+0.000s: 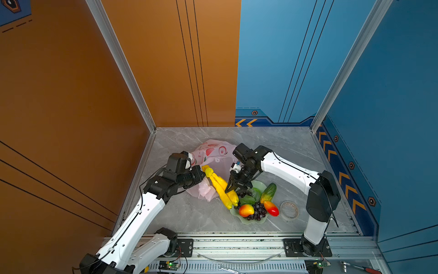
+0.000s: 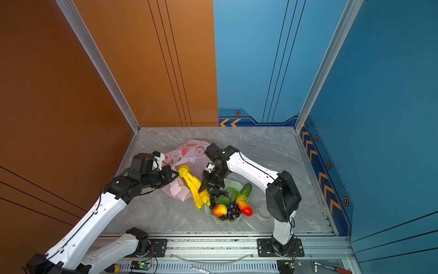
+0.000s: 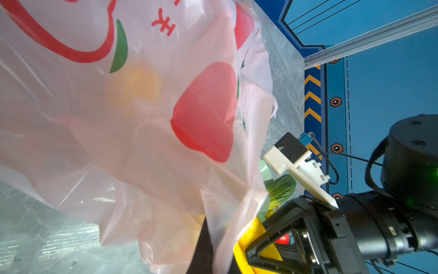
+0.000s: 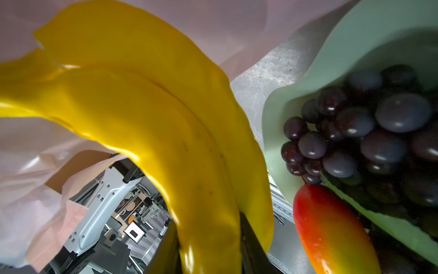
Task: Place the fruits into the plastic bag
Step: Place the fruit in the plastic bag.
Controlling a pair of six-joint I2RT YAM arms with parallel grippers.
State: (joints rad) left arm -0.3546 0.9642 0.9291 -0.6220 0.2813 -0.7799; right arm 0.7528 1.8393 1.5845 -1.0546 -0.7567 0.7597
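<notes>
Gripping banana bunch (image 1: 221, 187) with right hand (image 1: 235, 189) at plastic bag (image 1: 213, 151) mouth; pinching bag rim with left hand (image 1: 201, 174). Yet to bag: grapes (image 1: 258, 211), mangoes (image 1: 246, 210) on plate (image 1: 251, 221).

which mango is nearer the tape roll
The redder mango, at the plate rim facing the tape roll; the yellower mango lies beyond the grapes, by the bananas.

bag (image 1: 213, 151): see-through pale pink, red peach prints, green leaf marks
bananas (image 1: 221, 187): bright yellow
grapes (image 1: 259, 211): dark purple, glossy
mangoes (image 1: 246, 210): red into yellow-orange
oblong fruit (image 1: 269, 192): green fading to yellow
plate (image 1: 262, 186): pale green
tape roll (image 1: 289, 210): clear
table (image 1: 189, 213): grey marble, pale veins
walls (image 1: 166, 59): orange and blue panels, thin dark lines, orange chevrons on navy band
arms (image 1: 147, 208): white shells, black joints
</notes>
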